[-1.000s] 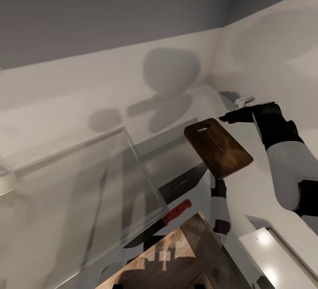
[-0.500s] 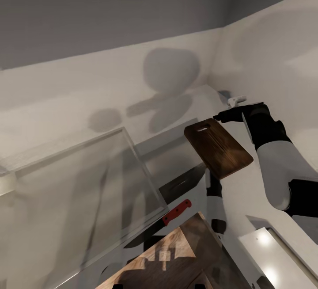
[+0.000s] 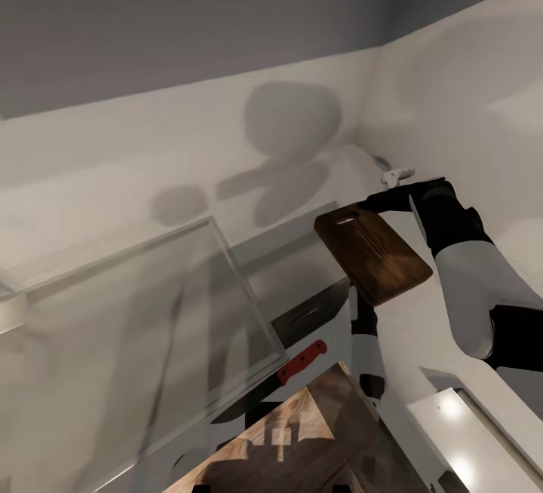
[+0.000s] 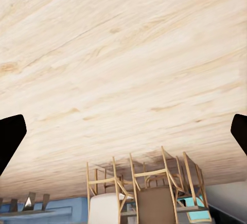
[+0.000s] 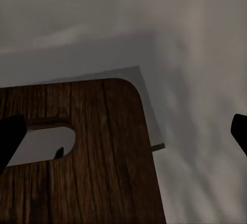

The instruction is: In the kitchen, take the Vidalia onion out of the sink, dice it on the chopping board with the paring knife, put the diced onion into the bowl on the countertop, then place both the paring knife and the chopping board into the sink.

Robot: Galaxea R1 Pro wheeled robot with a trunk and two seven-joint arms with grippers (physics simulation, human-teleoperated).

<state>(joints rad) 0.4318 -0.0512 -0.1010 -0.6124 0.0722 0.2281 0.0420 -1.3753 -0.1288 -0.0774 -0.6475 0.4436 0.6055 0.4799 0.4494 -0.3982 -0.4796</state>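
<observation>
Pale grey desk [image 3: 188, 161] meeting the corner wall, steel sink [image 3: 151, 327] at my left; chopping board [image 3: 372, 252] lies on the desk beside the basin, handle slot toward the wall; paring knife [image 3: 290, 368] with red handle rests by the sink's near corner; my right pincer [image 3: 379, 201] hovers just at the board's slot end, fingers spread in the right wrist view, nothing held; left pincer [image 4: 123, 131] spread too, facing wood floor; I judge I'm on board pickup; next I lower onto the slot edge and pinch.
</observation>
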